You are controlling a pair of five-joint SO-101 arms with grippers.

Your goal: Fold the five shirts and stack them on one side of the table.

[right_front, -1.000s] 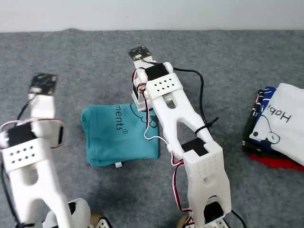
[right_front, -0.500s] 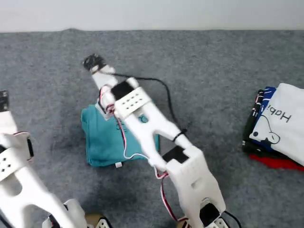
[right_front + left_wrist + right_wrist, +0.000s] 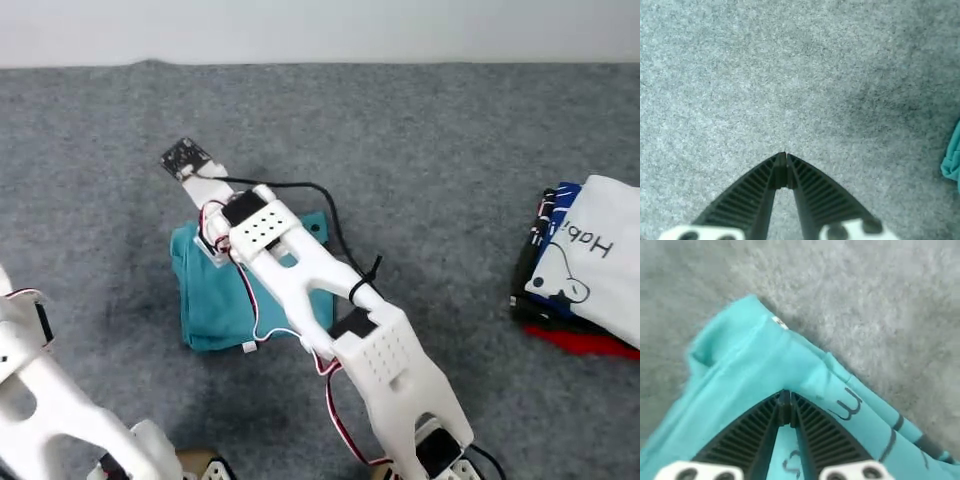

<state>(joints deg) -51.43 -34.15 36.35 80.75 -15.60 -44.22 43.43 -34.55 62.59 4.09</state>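
Observation:
A folded teal shirt (image 3: 215, 295) lies left of the table's middle, on the grey carpet. My right arm (image 3: 300, 270) stretches diagonally over it, its wrist above the shirt's far left corner. In the right wrist view my right gripper (image 3: 785, 402) is shut, its tips just over the teal shirt (image 3: 740, 385) near a folded edge, with no cloth seen between the fingers. My left arm (image 3: 30, 390) stands at the near left edge. My left gripper (image 3: 785, 161) is shut above bare carpet, and a bit of the teal shirt (image 3: 952, 160) is off to its side.
A stack of folded shirts sits at the right edge, a white one (image 3: 600, 255) on top with blue, black and red layers (image 3: 575, 340) under it. Grey carpet (image 3: 440, 150) covers the table, with open room between the teal shirt and the stack.
My right arm has swung left across the teal shirt, its wrist now over the far left corner. My left arm has drawn back toward the near left edge.

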